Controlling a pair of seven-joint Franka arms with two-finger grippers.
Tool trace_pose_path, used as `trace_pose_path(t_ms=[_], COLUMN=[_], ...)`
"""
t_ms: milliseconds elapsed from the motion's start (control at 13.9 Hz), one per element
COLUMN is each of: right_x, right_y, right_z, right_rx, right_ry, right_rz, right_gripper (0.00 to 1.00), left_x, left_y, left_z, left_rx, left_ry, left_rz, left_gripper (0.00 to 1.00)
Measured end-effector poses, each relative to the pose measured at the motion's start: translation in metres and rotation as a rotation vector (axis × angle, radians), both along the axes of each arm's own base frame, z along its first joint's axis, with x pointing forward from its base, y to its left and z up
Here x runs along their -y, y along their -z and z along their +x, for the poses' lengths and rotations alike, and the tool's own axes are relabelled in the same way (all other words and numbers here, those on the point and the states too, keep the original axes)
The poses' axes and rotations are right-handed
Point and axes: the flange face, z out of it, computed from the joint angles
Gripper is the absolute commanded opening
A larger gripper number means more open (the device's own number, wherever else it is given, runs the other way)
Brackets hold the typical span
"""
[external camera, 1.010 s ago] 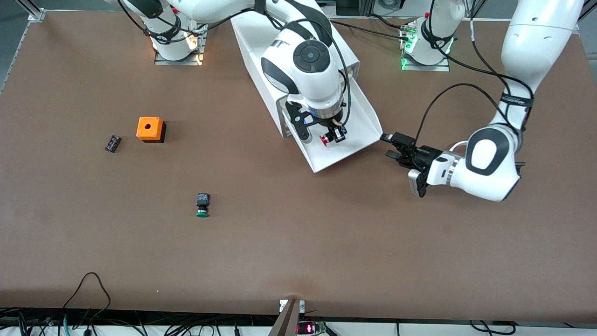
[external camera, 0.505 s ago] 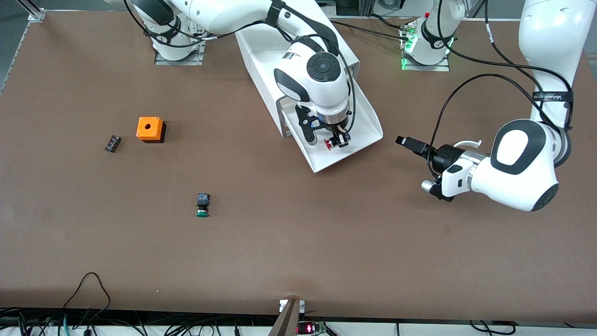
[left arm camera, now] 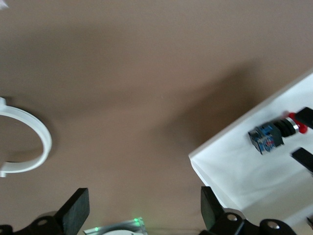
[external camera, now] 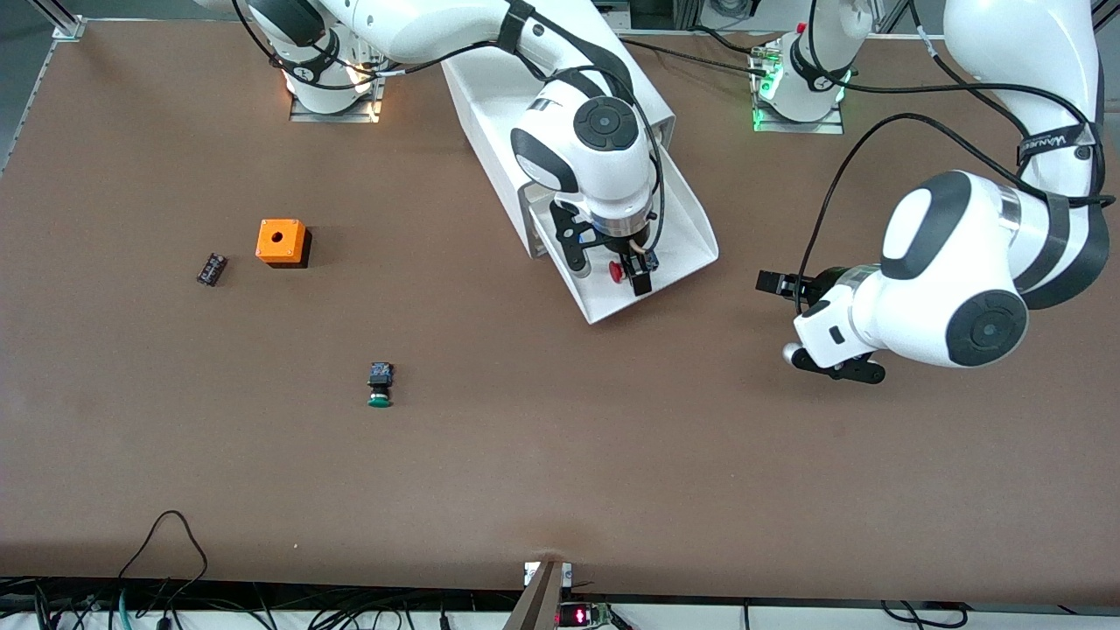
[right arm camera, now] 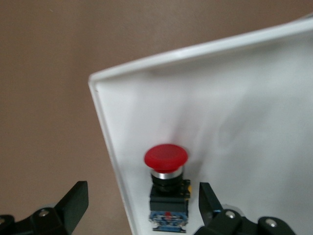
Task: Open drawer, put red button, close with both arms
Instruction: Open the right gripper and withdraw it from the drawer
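Red cap down in the white tray: the red button now lies on the floor of the drawer, which stands pulled out of the cabinet at the upper middle of the front frame. Half a second ago the right gripper was clamped on the button; now its fingers have sprung wide apart and the button sits loose between them, touching neither. So the drop looks done, and the placing step seems finished.

Over at the middle right of the front frame, the left gripper hangs above bare table just off the drawer's open end, jaws spread and empty, and its arm has swung and rolled over since a second ago.

What remains, I'd judge, is lifting the right gripper clear and then both arms pushing the drawer home.

Elsewhere, lower left of centre, the green button lies untouched, with the orange box and a small black part toward the left of the frame.
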Motion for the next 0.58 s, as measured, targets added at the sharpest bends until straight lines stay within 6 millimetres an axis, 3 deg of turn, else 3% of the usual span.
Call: trace_pose_path(t_ms=[144, 288, 433, 577], right_x=[0.015, 0.043, 0.086, 0.137], right_y=[-0.031, -0.074, -0.109, -0.129], right_z=[0.012, 0.03, 0.062, 0.097], right_rx=[0.047, 0.089, 0.106, 0.095], right_ry=[-0.075, -0.149, -0.17, -0.23], right_rz=[-0.03, -0.048, -0.027, 0.002], right_gripper=[1.0, 1.0, 1.0, 1.0], left_x=[-0.011, -0.011, 0.006, 0.023], left_y=[-0.005, -0.001, 0.008, 0.029], left_z=[0.015, 0.021, 0.026, 0.027], left_rx=[0.099, 0.144, 0.186, 0.21], left_ry=[-0.015, -0.006, -0.05, -0.171], left_rz=[0.03, 0.062, 0.073, 0.101], left_gripper=[1.0, 1.0, 1.0, 1.0])
